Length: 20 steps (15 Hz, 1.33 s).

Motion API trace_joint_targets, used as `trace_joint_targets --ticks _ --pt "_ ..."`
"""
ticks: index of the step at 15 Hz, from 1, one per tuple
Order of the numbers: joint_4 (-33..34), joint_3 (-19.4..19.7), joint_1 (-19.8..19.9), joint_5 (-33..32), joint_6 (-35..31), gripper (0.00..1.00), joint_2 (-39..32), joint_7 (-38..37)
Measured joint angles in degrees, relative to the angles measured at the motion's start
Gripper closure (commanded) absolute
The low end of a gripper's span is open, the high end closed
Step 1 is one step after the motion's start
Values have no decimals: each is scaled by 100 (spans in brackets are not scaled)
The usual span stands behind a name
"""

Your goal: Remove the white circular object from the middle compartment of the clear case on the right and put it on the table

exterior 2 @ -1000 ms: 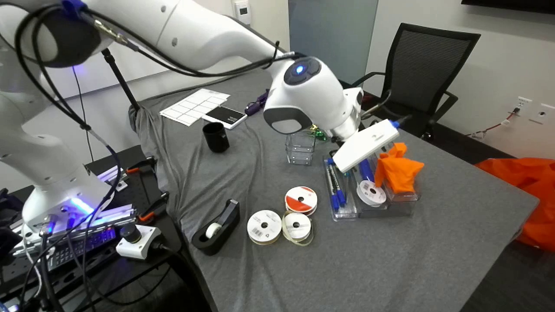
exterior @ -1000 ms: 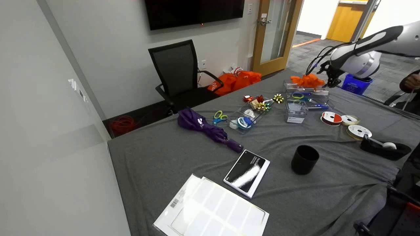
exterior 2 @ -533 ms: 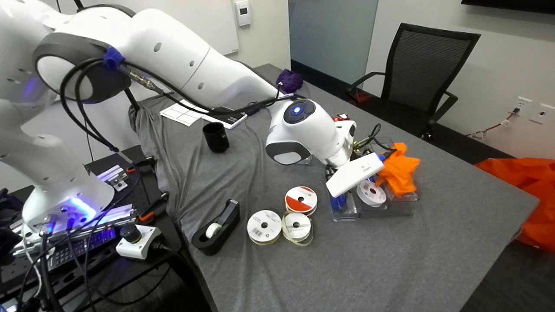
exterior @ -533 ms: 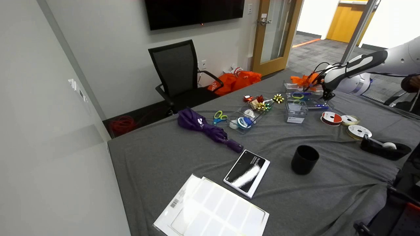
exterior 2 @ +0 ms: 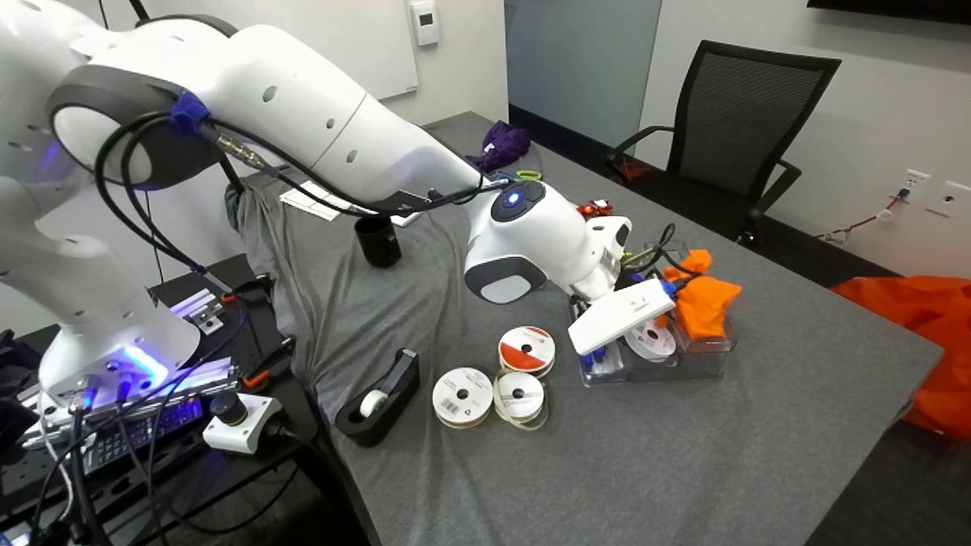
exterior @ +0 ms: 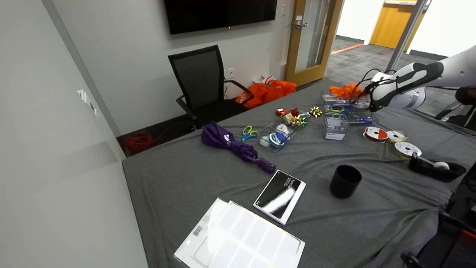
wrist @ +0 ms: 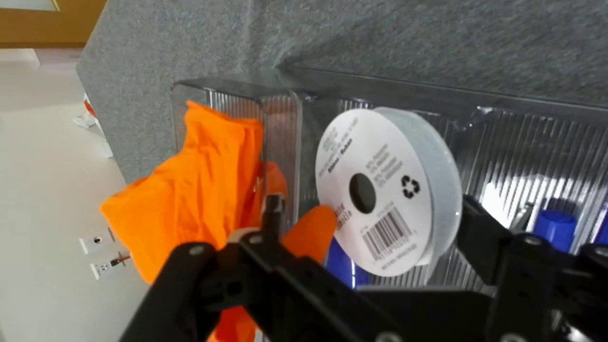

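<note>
white spool [wrist: 389, 175] lies at a slant in the middle compartment [wrist: 309, 128] of the clear case [exterior 2: 675, 370], its printed face showing. biggest of all is the grey-clothed table [exterior 2: 683, 470] beneath. robot arm [exterior 2: 410, 144] comes next, stretched across the cloth with its wrist low over the case. a black mesh chair [exterior 2: 747, 129] stands beyond the table's edge. purple umbrella [exterior: 241, 147] and white sheets [exterior: 256, 242] lie on the cloth, well apart from the case.

the gripper [wrist: 371, 204] is spread wide, its two fingers [wrist: 273, 213] on opposite sides of the spool, and it has hold of nothing that i can see (whether the finger nearer the pens brushes the rim, i cannot tell). a white wrist box [exterior 2: 622, 315] blocks some of the spool and pens in an exterior view.

orange fabric [wrist: 199, 180] crowds the spot most: it bulges out of the next compartment, close by the other finger in the wrist view. an orange rounded tip [wrist: 311, 232] covers a bit of the spool's rim; i cannot tell if it belongs to that fabric.

a clear box [exterior: 327, 130] stands just beside the case, and on the cloth are a tape dispenser [exterior 2: 393, 409], a black cup [exterior 2: 377, 243] and three more ribbon spools [exterior 2: 455, 406]. smallest, blue-capped pens [wrist: 555, 230] lie in the compartment on the spool's other side, and something blue [wrist: 339, 263] shows from beneath the spool.
</note>
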State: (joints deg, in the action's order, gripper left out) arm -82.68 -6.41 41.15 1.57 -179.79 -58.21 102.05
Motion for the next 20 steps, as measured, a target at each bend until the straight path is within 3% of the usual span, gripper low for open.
trace_joint_targets --ticks 8,16,20 --pt "0 146 14 -738 -35 98 -3 -1001" --pt "34 156 71 -1290 -245 94 5 -1450" --pt "-88 -367 472 -1611 -240 94 134 -1459"
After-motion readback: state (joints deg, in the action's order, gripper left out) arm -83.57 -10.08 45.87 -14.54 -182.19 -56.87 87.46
